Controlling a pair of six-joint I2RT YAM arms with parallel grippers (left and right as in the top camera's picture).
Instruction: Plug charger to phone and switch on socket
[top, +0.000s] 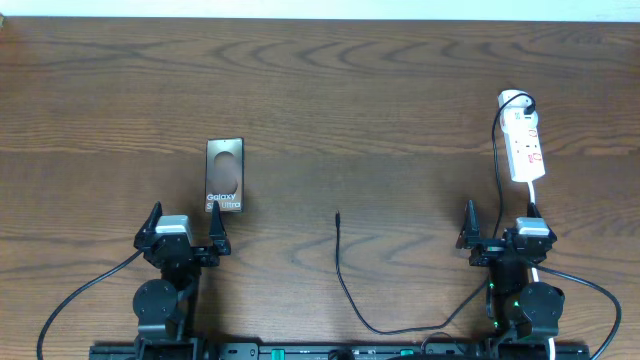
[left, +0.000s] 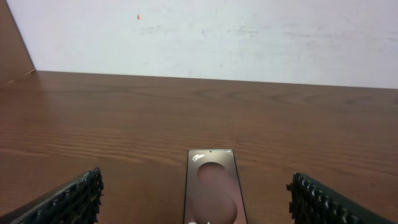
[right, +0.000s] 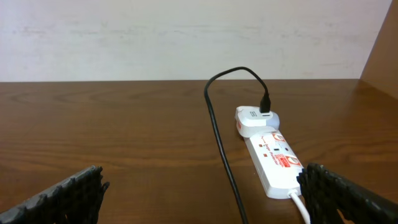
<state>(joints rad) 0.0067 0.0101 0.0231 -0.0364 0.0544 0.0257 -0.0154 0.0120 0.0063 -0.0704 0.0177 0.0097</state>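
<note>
You are looking at a dark wooden table (top: 400, 90) running up to a white wall (left: 249, 37), which is carrying a small red speck (left: 138, 17).

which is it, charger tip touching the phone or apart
Apart. The overhead view shows a wide stretch of table between the charger tip and the phone.

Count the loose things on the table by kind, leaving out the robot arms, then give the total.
Phone: 1
Charging cable: 1
Power strip: 1
Total: 3
</note>
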